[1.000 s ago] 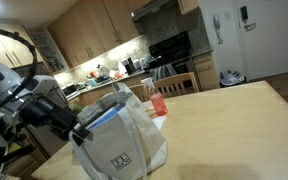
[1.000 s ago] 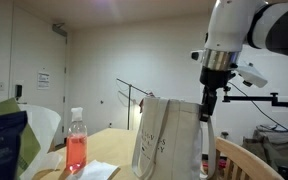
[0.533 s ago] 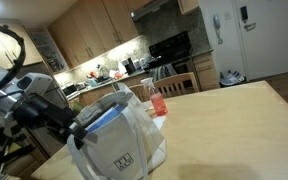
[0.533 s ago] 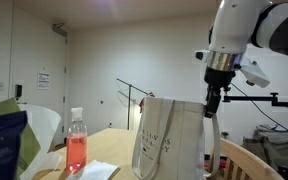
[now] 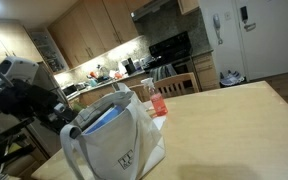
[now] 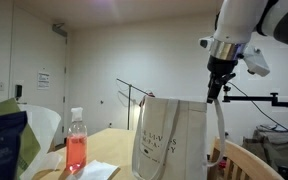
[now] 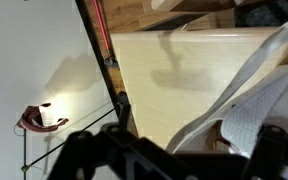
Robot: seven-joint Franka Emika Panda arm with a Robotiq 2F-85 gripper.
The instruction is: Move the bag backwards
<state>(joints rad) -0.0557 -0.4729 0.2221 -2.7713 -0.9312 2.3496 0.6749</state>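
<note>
Soft matt cloth bag (image 5: 117, 148), smooth wooden table (image 5: 226, 120)

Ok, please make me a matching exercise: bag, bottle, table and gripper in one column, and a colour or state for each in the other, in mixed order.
Things:
1. bag
2. bottle
3. table
4. gripper

Colour or state:
A. light wood
B. open
C. off-white fabric
D. red liquid inside

Pairs: 1-C, 2-D, 3-A, 4-B.

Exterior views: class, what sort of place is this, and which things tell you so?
Most likely a home kitchen with a dining area: wooden cabinets, a black stove and a large wooden table.
</note>
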